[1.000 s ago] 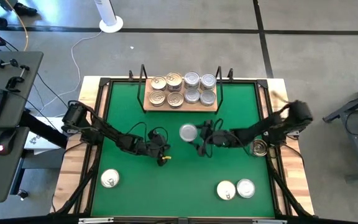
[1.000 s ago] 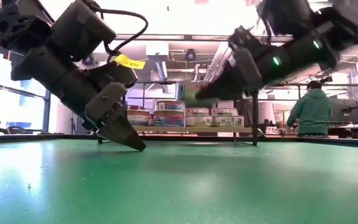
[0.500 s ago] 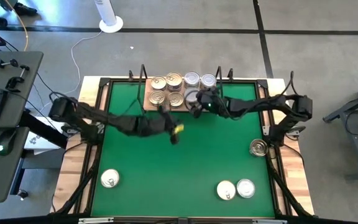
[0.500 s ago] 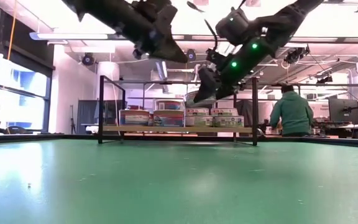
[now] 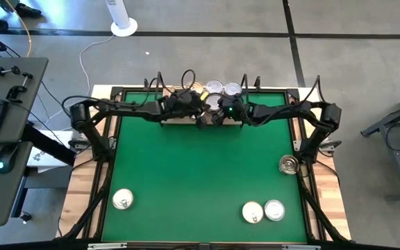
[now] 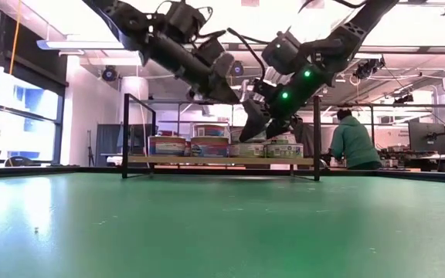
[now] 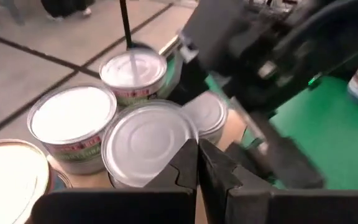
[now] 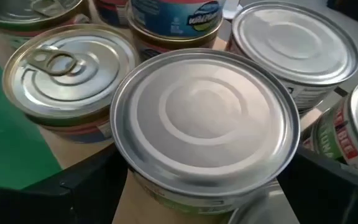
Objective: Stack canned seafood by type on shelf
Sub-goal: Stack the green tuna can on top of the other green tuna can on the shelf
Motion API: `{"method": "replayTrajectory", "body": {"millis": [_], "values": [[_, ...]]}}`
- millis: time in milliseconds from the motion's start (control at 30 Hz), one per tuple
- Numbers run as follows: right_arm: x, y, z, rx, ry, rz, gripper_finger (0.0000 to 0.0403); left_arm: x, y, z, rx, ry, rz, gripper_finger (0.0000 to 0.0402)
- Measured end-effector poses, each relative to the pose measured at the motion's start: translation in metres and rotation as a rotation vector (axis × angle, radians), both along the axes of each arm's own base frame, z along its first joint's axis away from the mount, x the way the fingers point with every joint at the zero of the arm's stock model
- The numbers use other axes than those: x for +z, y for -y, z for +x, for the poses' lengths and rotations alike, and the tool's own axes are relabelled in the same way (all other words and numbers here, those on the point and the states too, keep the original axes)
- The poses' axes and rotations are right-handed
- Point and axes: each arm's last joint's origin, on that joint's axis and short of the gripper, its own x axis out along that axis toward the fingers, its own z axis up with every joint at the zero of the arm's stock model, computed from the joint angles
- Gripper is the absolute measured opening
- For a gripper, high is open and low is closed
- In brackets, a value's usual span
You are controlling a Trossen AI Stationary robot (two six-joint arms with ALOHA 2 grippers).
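Note:
The shelf (image 6: 207,160) stands at the table's far edge with several tins of canned seafood on it, gold-lidded (image 8: 67,65) and silver-lidded (image 8: 294,40). My right gripper (image 5: 218,114) hangs over the shelf's middle, shut on a silver-lidded can (image 8: 204,124) that sits above the shelf's tins. Whether this can rests on a tin below, I cannot tell. My left gripper (image 7: 197,163) is shut with nothing in it. It hovers just to the left of the right gripper, over the shelf's near edge. The arms hide most of the shelf in the high view. My right gripper pinches the silver-lidded can by its side wall (image 8: 126,171), one finger on each of two opposite sides. The fingers (image 8: 82,183) slant down at it from the table's near right. The can sits level between them, lid up.
Loose cans lie on the green mat (image 5: 186,173): one near left (image 5: 122,200), two near right (image 5: 253,212) (image 5: 274,210), one at the right edge (image 5: 289,164). The shelf's black uprights (image 6: 316,139) flank the arms. A person in green (image 6: 352,143) stands beyond the table.
Both grippers have gone toward the table's far edge, from the middle of the mat to the shelf. The left gripper has risen off the mat and stayed shut. The right has carried the silver-lidded can, kept level in its fingers, over the shelf's tins.

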Motion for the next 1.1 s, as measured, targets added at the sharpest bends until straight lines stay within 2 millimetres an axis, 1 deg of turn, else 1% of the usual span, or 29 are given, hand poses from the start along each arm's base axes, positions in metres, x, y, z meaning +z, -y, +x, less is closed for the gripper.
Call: {"method": "replayTrajectory", "body": {"millis": [233,400,567,933,1033,1100], "values": [[0.000,0.000,0.000,0.012,0.001,0.009,0.0370,-0.015,-0.025,0.008,-0.001,-0.016,-0.043,0.0000],[0.000,-0.001,0.001,0.050,-0.011,0.003,0.0385,-0.022,-0.035,0.006,-0.003,-0.017,-0.076,0.0000],[0.000,-0.001,0.001,0.076,-0.025,-0.012,0.0397,-0.027,-0.037,0.006,-0.018,-0.030,-0.098,0.0000],[0.004,0.001,0.003,0.118,-0.010,-0.011,0.0399,-0.026,-0.039,0.007,-0.021,-0.009,-0.089,0.0000],[0.007,0.002,0.005,0.118,0.000,-0.016,0.0399,-0.031,-0.043,0.007,-0.038,-0.008,-0.109,0.0000],[0.009,0.003,0.006,0.118,-0.001,-0.016,0.0400,-0.038,-0.046,0.007,-0.043,-0.017,-0.137,0.0000]]}}
